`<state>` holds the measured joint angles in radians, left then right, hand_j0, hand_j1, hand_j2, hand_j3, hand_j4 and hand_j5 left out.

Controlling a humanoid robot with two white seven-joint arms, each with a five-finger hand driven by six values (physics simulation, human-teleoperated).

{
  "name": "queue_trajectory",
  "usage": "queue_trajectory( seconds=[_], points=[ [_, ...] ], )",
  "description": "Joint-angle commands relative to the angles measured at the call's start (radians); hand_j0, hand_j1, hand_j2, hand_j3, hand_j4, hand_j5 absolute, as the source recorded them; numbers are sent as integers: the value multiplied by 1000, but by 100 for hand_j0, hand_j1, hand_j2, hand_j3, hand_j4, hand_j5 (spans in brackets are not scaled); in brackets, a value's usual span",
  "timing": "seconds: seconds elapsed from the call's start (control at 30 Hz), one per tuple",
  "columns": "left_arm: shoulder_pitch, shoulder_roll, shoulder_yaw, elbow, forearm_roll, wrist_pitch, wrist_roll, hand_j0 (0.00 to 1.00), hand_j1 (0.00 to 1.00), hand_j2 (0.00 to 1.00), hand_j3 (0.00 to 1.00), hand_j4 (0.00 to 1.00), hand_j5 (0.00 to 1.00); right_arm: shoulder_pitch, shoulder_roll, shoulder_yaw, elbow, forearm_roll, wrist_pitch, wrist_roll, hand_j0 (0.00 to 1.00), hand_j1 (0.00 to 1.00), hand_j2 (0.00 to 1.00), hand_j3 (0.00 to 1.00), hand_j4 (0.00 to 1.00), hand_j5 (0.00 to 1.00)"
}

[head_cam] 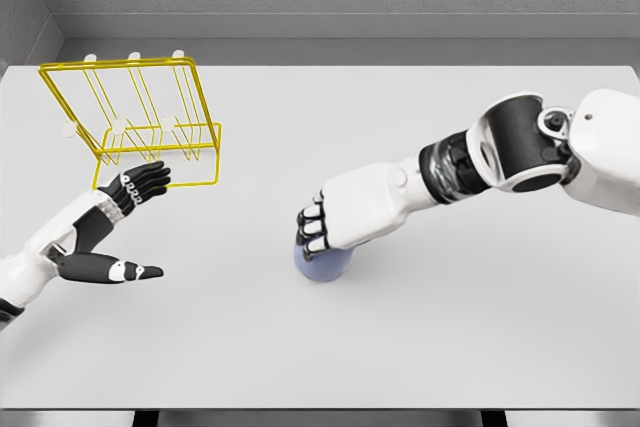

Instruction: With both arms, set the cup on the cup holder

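A small bluish cup point(322, 263) sits on the white counter point(400, 347), a bit below and to the right of the yellow wire cup holder point(135, 122). The cup and the cup holder are well apart, with bare counter between them. The right robot hand point(335, 222) is right on top of the cup and covers most of it, so only the round lower part of the cup peeks out under the hand. The dark fingers point(312, 225) of this hand are curled down over the side of the cup that faces the cup holder. The hand looks closed around the cup, though the cup is mostly hidden and the exact touch is hard to see. The right arm is white with a black wrist part, and it comes in from the far side of the picture, away from the cup holder. The cup holder stands near the back corner of the counter. It is made of thin yellow wire, with a tall back frame that leans and a low box shape at the bottom, and it has small white knobs on the tips of its pegs. The left robot hand point(125, 222) is just below the cup holder, close to its bottom front edge but not touching it. Its fingers are spread apart and it holds nothing. The thumb points toward the cup, and the other fingers reach up toward the cup holder.
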<state>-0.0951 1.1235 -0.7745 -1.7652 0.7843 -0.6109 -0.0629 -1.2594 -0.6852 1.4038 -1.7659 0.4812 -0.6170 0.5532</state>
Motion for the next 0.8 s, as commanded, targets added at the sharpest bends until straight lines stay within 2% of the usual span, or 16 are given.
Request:
queue_trajectory(
  seconds=[0.0, 0.13, 0.3, 0.33, 0.37, 0.4, 0.43, 0.47, 0.63, 0.77],
  points=[
    [0, -11, -2, 3, -8, 0, 0, 100, 100, 100, 100, 100, 100, 0, 10, 3, 0, -21, 6, -3, 49, 49, 49, 49, 49, 49],
    [0, -13, -2, 4, -11, 0, 0, 100, 100, 100, 100, 100, 100, 2, 43, 17, 0, -13, 6, -3, 50, 50, 50, 50, 50, 50],
    [0, -16, -2, 10, -11, 0, 0, 100, 100, 100, 100, 100, 100, 3, 47, 30, 3, 8, 6, -1, 53, 53, 53, 53, 53, 53],
    [0, -24, -2, 12, -11, 0, 0, 100, 100, 100, 100, 100, 100, 5, 47, 30, 3, 8, 6, -1, 58, 58, 58, 58, 58, 58],
    [0, -27, -2, 16, -11, 0, 0, 100, 100, 100, 100, 100, 100, 5, 49, 30, 3, 8, 6, -1, 71, 71, 71, 71, 71, 71],
    [0, -28, -2, 18, -13, 0, 0, 100, 100, 100, 100, 100, 100, 6, 49, 30, 3, 10, 6, -1, 89, 89, 89, 89, 89, 89],
    [0, -36, -3, 24, -14, 0, 0, 100, 100, 100, 100, 100, 100, 8, 49, 30, 2, 8, 6, -1, 97, 97, 97, 97, 97, 97],
    [0, -37, -3, 26, -16, 0, 0, 100, 100, 100, 100, 100, 100, 8, 49, 30, 2, 8, 6, -1, 100, 100, 100, 100, 100, 100],
    [0, -93, -5, 70, -42, 0, 0, 100, 100, 100, 100, 100, 100, 6, 44, 27, 2, 10, 6, -1, 100, 100, 100, 100, 100, 100],
    [0, -120, -6, 73, -42, 0, 0, 100, 100, 100, 100, 100, 100, 6, 36, 15, 2, 10, 6, -1, 100, 100, 100, 100, 100, 100]
  ],
)
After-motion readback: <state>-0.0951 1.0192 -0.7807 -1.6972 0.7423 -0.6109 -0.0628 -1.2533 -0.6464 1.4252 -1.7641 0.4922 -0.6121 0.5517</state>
